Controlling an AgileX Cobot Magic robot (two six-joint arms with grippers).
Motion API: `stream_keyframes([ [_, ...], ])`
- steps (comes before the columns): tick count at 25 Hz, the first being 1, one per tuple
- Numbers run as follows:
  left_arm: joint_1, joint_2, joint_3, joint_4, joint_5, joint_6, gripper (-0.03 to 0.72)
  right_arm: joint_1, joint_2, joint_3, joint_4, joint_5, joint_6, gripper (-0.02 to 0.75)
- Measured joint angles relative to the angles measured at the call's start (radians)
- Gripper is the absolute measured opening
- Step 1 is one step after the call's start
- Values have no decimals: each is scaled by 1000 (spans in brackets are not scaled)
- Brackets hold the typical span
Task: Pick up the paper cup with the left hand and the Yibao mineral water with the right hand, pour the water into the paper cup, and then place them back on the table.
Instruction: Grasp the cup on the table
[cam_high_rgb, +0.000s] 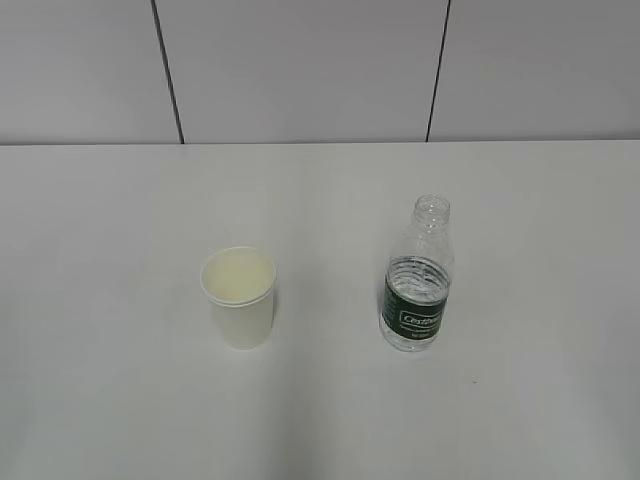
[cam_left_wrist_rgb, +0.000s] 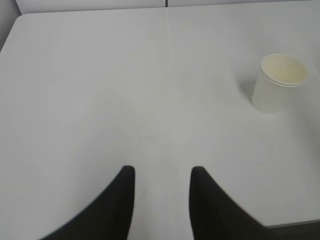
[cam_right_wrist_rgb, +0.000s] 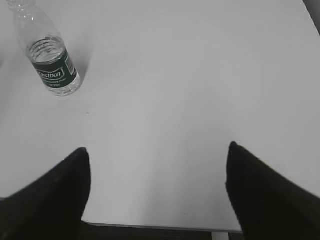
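The cream-white paper cup (cam_high_rgb: 239, 296) stands upright on the white table (cam_high_rgb: 100, 300), left of centre; it also shows in the left wrist view (cam_left_wrist_rgb: 278, 82) at the upper right. The uncapped Yibao mineral water bottle (cam_high_rgb: 418, 280), clear with a dark green label, stands upright to the cup's right; it shows in the right wrist view (cam_right_wrist_rgb: 48, 55) at the upper left. My left gripper (cam_left_wrist_rgb: 163, 172) is open and empty over the table's near edge, well short of the cup. My right gripper (cam_right_wrist_rgb: 158, 152) is wide open and empty, far from the bottle. Neither arm shows in the exterior view.
A grey panelled wall (cam_high_rgb: 300, 70) runs behind the table's far edge. The table's near edge shows in the left wrist view (cam_left_wrist_rgb: 295, 225) and in the right wrist view (cam_right_wrist_rgb: 150, 227).
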Motion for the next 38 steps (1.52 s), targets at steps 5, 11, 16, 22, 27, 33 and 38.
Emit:
stream_keyframes([
  [5,0,0,0,0,0,0,276,0,0,0,0,0,0,685],
  [11,0,0,0,0,0,0,276,0,0,0,0,0,0,688],
  [16,0,0,0,0,0,0,276,0,0,0,0,0,0,687],
  [22,0,0,0,0,0,0,276,0,0,0,0,0,0,678],
  [27,0,0,0,0,0,0,276,0,0,0,0,0,0,664],
  [33,0,0,0,0,0,0,276,0,0,0,0,0,0,654],
  [38,0,0,0,0,0,0,276,0,0,0,0,0,0,645],
])
